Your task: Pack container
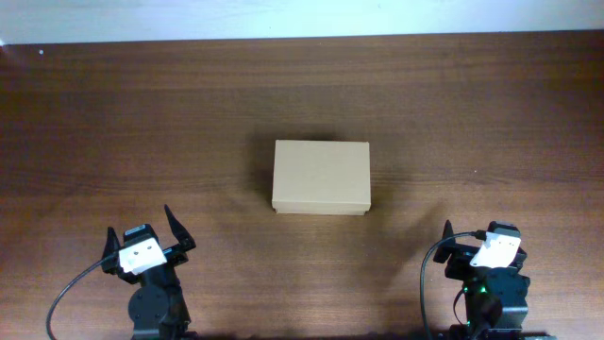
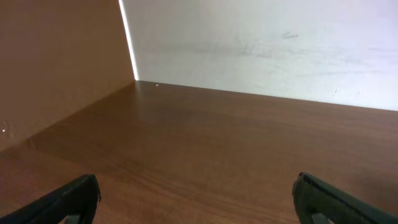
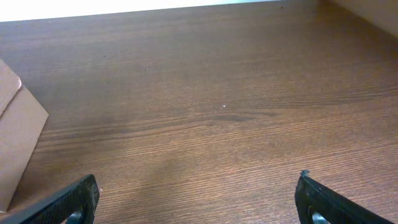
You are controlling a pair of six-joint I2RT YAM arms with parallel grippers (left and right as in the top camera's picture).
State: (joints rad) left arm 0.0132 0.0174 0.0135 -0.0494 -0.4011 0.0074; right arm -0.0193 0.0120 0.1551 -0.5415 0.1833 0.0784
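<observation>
1. The box (image 1: pixel 321 177) sat on the table (image 1: pixel 142 113), plain brown, its long sides running left to right. From overhead its top looked flat and shut.
2. The left gripper (image 1: pixel 142 229) was well apart from the box, nearer than it and off to its left. Its two dark fingers were spread wide and held nothing.
3. The left wrist view showed the same gripper (image 2: pixel 199 206) with one finger (image 2: pixel 68 202) at each lower corner and bare wood between them. The box was not in that view. Beyond the wood stood a pale wall (image 2: pixel 261 43), with a brown panel (image 2: pixel 56 62) to its left.
4. The right gripper (image 1: pixel 479 232) was also well apart from the box, nearer than it and off to its right. From overhead only one finger showed plainly, so its spread was hard to judge there.
5. The right wrist view settled it: that gripper (image 3: pixel 199 206) was wide apart and empty, with a finger (image 3: pixel 336 202) low in each corner.
6. In that view a corner of the box (image 3: pixel 15 137) showed at the left edge, clear of the fingers. A thin slanted edge on it may have been the lid flap.
</observation>
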